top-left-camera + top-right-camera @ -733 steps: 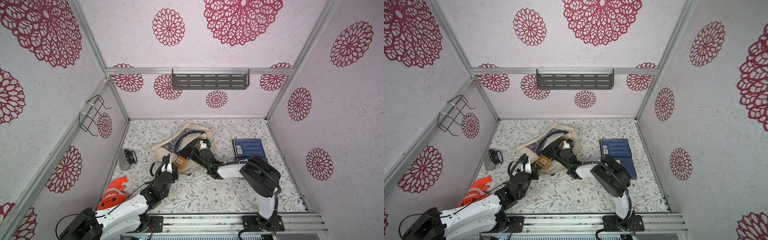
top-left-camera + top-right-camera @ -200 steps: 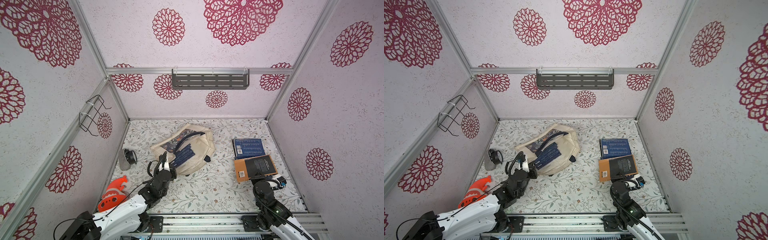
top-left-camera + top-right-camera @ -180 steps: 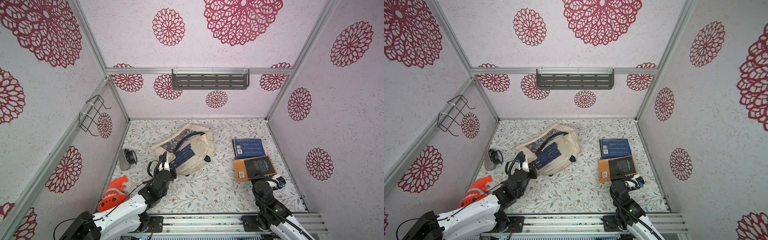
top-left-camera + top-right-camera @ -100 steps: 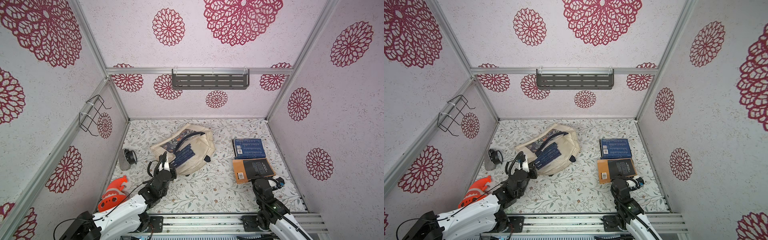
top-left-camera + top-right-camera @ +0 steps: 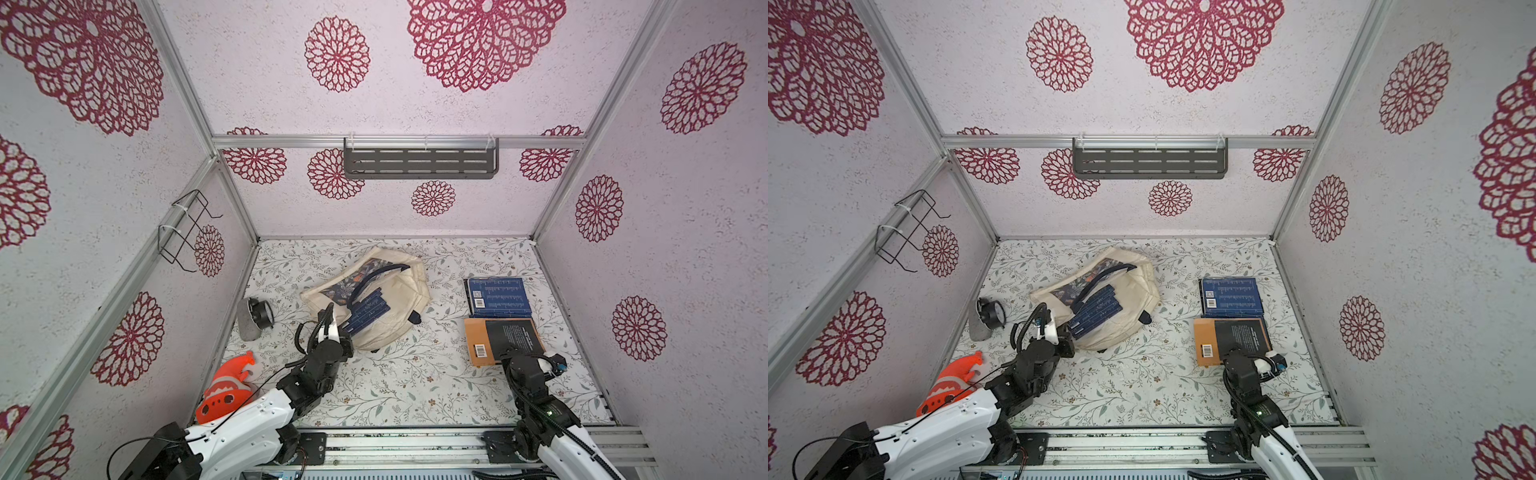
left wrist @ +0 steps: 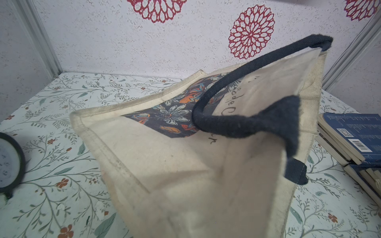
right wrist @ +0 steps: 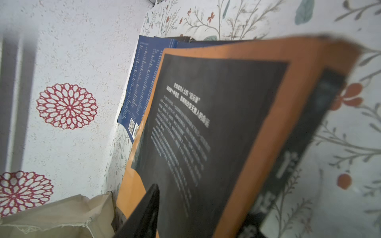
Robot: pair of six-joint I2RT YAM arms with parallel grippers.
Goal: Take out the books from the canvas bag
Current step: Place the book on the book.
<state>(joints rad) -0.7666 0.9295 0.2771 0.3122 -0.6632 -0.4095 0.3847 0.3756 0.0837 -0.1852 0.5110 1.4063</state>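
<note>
— Floral paper covers the bench [image 5: 415, 386], which is walled in by pale panels with red rosettes. What's at the left?

— An orange-red thing and, farther off, a small clock [image 5: 258, 318] lying near the wall, which are no part of the job. Just right of the clock the left tool [image 5: 330, 322] is closed. It looks pinched on the near-left rim of the canvas bag [image 5: 401, 286], and its wrist view shows that rim raised and the mouth gaping.

— And the books?

— Several dark-blue paperbacks [image 5: 368, 311] lie fanned inside the open bag in the middle of the bench. Well to the right, a blue stack [image 5: 498, 296] lies flat on the far side. The orange-covered book [image 5: 484, 340] lies just nearer, and I cannot tell whether its edge touches the stack.

— Which step is this?

— Setting down the orange one, I'd judge. The right tool [image 5: 510, 355] is at its near edge. One finger shows over the cover in the wrist view, but I cannot tell whether the jaws have let go.

— Next?

— The right tool must come clear of the cover and cross left to the bag mouth for a blue paperback, with the rim held up. The paperbacks are thin and overlapped, so the move calls for taking one edge cleanly.
</note>
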